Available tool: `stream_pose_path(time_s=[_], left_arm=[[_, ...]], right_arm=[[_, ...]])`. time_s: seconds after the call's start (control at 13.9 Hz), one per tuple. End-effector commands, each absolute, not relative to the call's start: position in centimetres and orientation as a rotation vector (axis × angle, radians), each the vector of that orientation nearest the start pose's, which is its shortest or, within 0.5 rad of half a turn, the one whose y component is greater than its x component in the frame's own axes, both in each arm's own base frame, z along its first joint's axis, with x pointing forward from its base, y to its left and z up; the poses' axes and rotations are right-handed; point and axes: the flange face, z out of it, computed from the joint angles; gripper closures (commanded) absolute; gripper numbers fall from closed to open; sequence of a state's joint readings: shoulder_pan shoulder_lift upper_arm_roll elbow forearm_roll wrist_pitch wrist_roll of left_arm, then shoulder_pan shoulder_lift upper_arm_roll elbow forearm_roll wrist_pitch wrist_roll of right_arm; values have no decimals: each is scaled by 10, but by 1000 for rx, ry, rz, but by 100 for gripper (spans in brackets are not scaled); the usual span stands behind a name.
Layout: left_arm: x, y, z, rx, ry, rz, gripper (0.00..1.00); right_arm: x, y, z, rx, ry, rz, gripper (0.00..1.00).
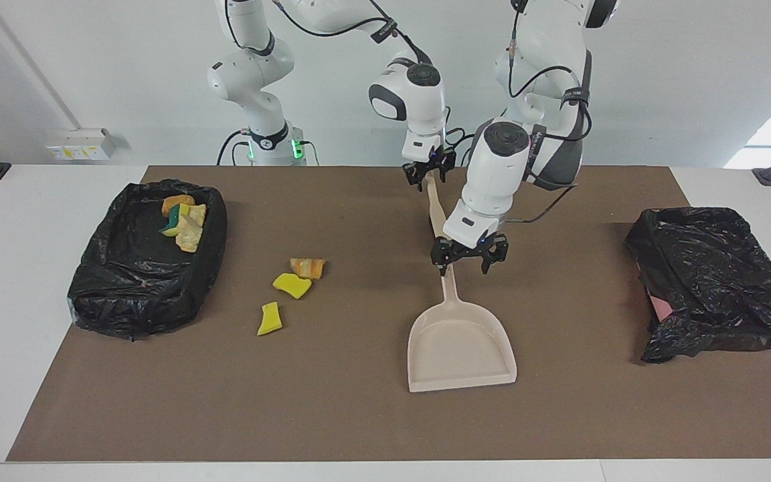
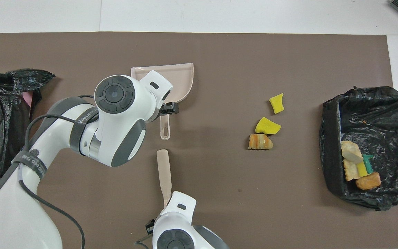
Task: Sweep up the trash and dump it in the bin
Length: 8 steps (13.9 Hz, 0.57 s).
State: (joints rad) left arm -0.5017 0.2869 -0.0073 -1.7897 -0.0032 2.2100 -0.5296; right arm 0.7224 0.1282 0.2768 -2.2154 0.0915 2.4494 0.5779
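Right hand (image 1: 430, 175) is at the end of the brush (image 1: 439, 217) handle, nearest the robots; I can't tell if it's gripping. Left hand (image 1: 469, 260), wide, hangs over the dustpan (image 1: 462, 348) handle, I'd guess to steady it. Loose trash (image 1: 292, 284): three pieces on the worktop (image 1: 593, 402) beside the bin (image 1: 101, 294), at the right arm's end. The rest is inside it.
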Motion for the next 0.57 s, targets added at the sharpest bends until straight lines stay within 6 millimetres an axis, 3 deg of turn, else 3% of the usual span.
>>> stream_pose_path(time_s=[0.0,0.36,0.5], left_arm=[[567,-318,406,-3196,-43,-231,0],[562,-332,385,-3191,-78,-201,0],[556,-346,368,-3179,-58,-172,0]], right_arm=[[311,458,329,-2946,-549,-34,100],[326,443,327,-3012,-599,-42,100],[334,430,346,-3037,-579,-57,100]])
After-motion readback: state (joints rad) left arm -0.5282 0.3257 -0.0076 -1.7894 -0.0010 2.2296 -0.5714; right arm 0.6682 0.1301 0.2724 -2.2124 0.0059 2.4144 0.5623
